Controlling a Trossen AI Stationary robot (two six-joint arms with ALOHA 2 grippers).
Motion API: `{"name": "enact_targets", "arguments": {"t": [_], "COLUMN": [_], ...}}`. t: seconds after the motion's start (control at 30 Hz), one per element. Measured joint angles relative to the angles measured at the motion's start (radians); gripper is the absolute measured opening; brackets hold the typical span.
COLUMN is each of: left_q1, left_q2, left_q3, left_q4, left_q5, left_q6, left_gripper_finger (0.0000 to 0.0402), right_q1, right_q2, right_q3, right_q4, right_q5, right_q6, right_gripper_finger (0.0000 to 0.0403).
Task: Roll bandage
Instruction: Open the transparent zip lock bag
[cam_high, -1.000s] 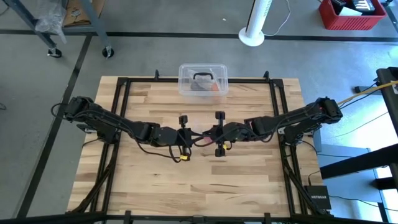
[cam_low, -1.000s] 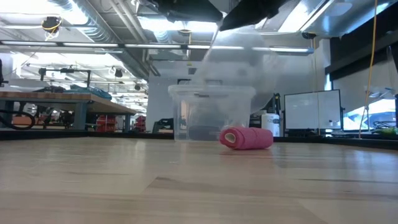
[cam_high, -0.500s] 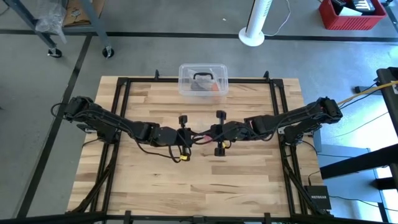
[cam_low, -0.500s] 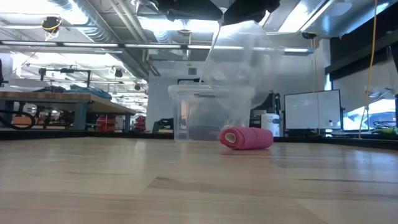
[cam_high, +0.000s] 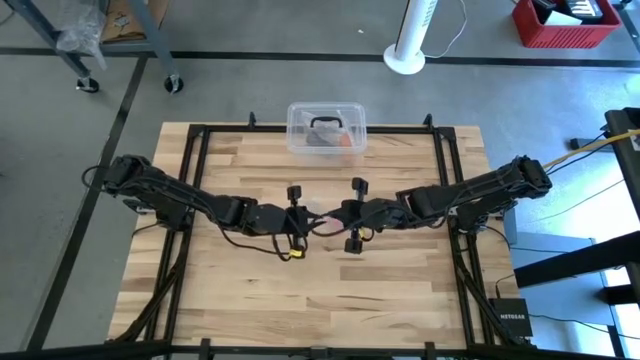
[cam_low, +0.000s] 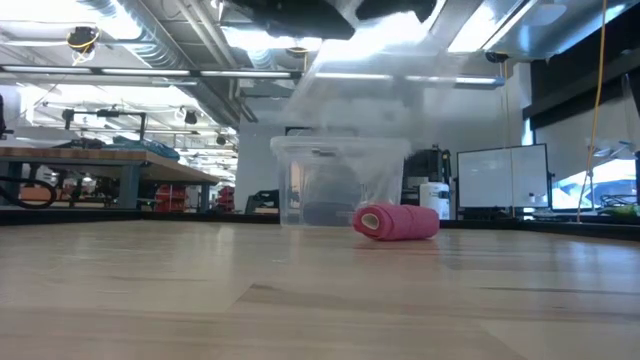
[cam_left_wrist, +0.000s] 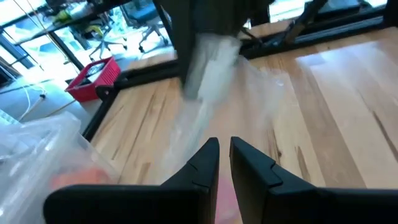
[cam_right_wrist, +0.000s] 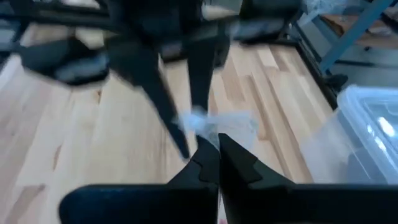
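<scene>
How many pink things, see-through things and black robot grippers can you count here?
Pink: 1, the pink rolled fabric bandage.
See-through: 2, the clear plastic box with a black handle and the thin clear plastic bag.
Black grippers: 2, the left gripper and the right gripper.
Total: 5.

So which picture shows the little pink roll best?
The low view: the small pink rolled fabric bandage lies sideways on the wooden table, spiral end showing. From above it's only a pink patch between and under the grippers; the wrist views give blurs.

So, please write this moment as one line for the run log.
left gripper: shut on bag | right gripper: shut on bag, mid-table | bandage: rolled, on table under grippers
</scene>
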Motion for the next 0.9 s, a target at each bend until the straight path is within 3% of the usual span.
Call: {"name": "enact_targets", "arguments": {"t": [0.33, 0.67, 0.8, 0.9], "left_q1": [-0.042, -0.046, -0.032, -0.012], "left_q2": [-0.054, -0.059, -0.050, -0.028], "left_q3": [0.001, 0.001, 0.002, 0.002], "left_q4": [0.000, 0.016, 0.082, 0.089], "left_q5": [-0.036, -0.167, -0.157, -0.092], "left_q6": [0.029, 0.003, -0.025, -0.056], "left_gripper_finger": [0.0039, 0.0149, 0.0168, 0.0170], "right_q1": [-0.004, -0.004, -0.004, -0.004], "right_q2": [0.001, 0.001, 0.002, 0.002], "right_q3": [-0.002, -0.003, -0.003, -0.003], "right_q4": [-0.057, -0.056, -0.039, -0.016], "right_q5": [0.004, 0.004, 0.004, 0.004], "right_q6": [0.016, 0.015, 0.012, 0.012], "right_gripper_finger": [0.0001, 0.0001, 0.0001, 0.0001]}}
